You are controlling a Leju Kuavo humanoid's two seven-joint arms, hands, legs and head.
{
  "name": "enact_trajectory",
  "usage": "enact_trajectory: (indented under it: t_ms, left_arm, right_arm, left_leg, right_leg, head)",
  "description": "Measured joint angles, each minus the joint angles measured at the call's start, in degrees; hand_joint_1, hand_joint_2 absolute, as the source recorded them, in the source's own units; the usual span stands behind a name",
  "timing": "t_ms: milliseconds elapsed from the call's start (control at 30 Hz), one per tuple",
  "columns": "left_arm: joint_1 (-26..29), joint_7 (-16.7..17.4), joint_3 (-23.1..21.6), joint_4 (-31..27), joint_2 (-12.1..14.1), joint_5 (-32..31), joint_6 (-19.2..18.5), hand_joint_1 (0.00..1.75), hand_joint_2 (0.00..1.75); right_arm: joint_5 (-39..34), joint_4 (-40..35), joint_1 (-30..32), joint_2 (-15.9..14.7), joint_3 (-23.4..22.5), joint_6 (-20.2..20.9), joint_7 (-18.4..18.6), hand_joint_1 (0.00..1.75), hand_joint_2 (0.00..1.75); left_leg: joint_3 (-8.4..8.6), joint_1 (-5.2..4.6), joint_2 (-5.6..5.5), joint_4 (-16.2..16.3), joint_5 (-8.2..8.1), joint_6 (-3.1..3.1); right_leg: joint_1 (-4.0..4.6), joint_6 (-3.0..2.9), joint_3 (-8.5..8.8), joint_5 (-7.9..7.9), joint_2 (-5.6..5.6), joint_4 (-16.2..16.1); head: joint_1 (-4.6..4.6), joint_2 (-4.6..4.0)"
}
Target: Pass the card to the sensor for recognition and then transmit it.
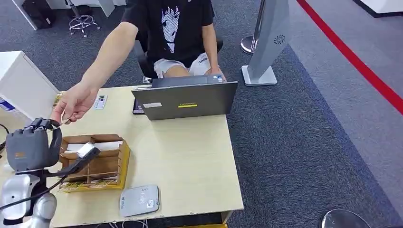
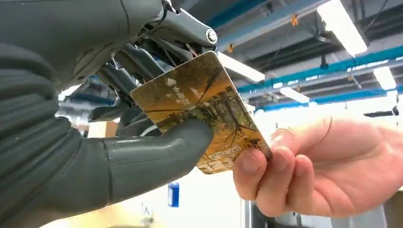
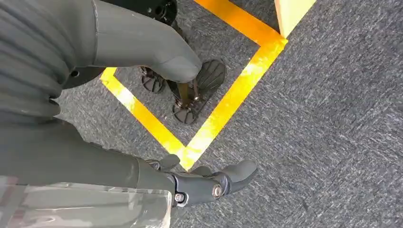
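The card (image 2: 199, 111), yellow-brown with a tree picture, is pinched in my left hand (image 1: 31, 145) between the thumb (image 2: 157, 152) and the darker fingers behind it. A person's hand (image 2: 304, 171) grips the card's free corner at the same moment. In the head view that person's hand (image 1: 73, 104) reaches across the table's left side to my raised left hand. The grey-white card sensor (image 1: 139, 200) lies flat near the table's front edge, right of my left arm. My right hand (image 3: 57, 123) hangs over the carpet, fingers apart, holding nothing.
A wooden card box (image 1: 95, 161) stands beside my left hand. A grey laptop (image 1: 185, 99) sits at the table's far edge in front of the seated person (image 1: 176, 28). A white cabinet (image 1: 23, 85) stands at the left. Yellow floor tape (image 3: 228, 104) runs under my right hand.
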Motion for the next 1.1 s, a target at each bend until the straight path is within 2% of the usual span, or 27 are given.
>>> enact_trajectory:
  t_ms: [67, 233, 333, 467, 600, 733, 933, 1100]
  left_arm:
    - [-0.5, -0.61, 0.04, 0.48, -0.04, 1.68, -0.7, 0.0, 1.75]
    - [-0.3, -1.79, 0.2, 0.52, -0.42, 5.0, -1.16, 0.0, 1.75]
    - [1.22, -3.04, 0.72, -0.35, -0.92, 6.99, 0.11, 0.0, 1.75]
    - [4.69, -6.47, 1.99, -4.97, -2.28, 12.49, 3.15, 0.0, 1.75]
    - [8.36, -8.37, 2.6, -10.22, -3.43, 14.18, 3.5, 0.0, 1.75]
    - [12.26, -10.69, 2.62, -15.47, -4.02, 15.71, 2.93, 0.0, 1.75]
    - [14.48, -11.12, 2.62, -18.78, -4.42, 15.84, 2.56, 0.0, 1.75]
    - [18.09, -14.62, 1.6, -22.38, -3.25, 14.32, -2.39, 0.0, 1.75]
  right_arm:
    - [-0.02, 0.02, -0.02, 0.0, 0.0, -0.11, 0.04, 0.0, 1.75]
    - [-0.09, 0.02, -0.04, 0.0, -0.09, -0.92, -0.37, 0.0, 1.75]
    - [-0.07, 0.02, -0.05, 0.0, -0.42, -1.36, -0.44, 0.0, 1.75]
    - [-0.09, 0.02, -0.02, 0.0, -0.74, -1.92, -0.44, 0.0, 1.75]
    - [-0.26, 0.02, -0.01, 0.0, -1.27, -2.27, -0.66, 0.0, 1.75]
    - [-0.52, 0.02, 0.06, 0.0, -2.01, -2.36, -1.11, 0.0, 1.75]
    - [-0.57, 0.0, 0.07, 0.0, -2.36, -2.4, -1.16, 0.0, 1.75]
    - [-0.79, 0.0, 0.11, 0.0, -3.04, -2.4, -1.64, 0.0, 1.75]
  left_leg:
    - [0.0, 0.0, 0.0, 0.0, 0.0, 0.0]
    - [-0.01, 0.0, 0.0, 0.0, 0.0, 0.0]
    - [-0.02, 0.0, 0.01, 0.0, -0.01, 0.0]
    - [-0.02, 0.0, 0.01, 0.0, -0.03, 0.03]
    - [-0.03, 0.0, 0.01, 0.0, -0.03, 0.03]
    - [-0.01, 0.0, 0.02, 0.0, -0.04, 0.03]
    - [-0.01, 0.0, 0.0, 0.0, -0.03, 0.03]
    - [0.02, 0.0, 0.1, -0.01, -0.04, 0.03]
  right_leg:
    - [0.0, 0.0, 0.0, 0.0, 0.0, 0.0]
    - [0.0, 0.0, 0.0, 0.0, 0.0, 0.0]
    - [0.0, 0.0, 0.0, 0.0, 0.01, 0.0]
    - [0.0, 0.0, -0.01, -0.01, 0.01, -0.01]
    - [0.0, 0.0, -0.01, -0.01, 0.01, -0.01]
    - [0.0, 0.0, -0.01, -0.01, 0.01, -0.01]
    - [0.0, 0.0, 0.0, -0.01, -0.02, -0.01]
    - [0.0, 0.0, 0.0, -0.01, 0.05, -0.01]
  head:
    - [0.0, 0.0]
    - [-0.02, 0.0]
    - [0.0, 0.0]
    - [-0.02, 0.0]
    - [-0.02, 0.0]
    - [-0.02, 0.0]
    - [-0.02, 0.0]
    - [-0.02, 0.0]
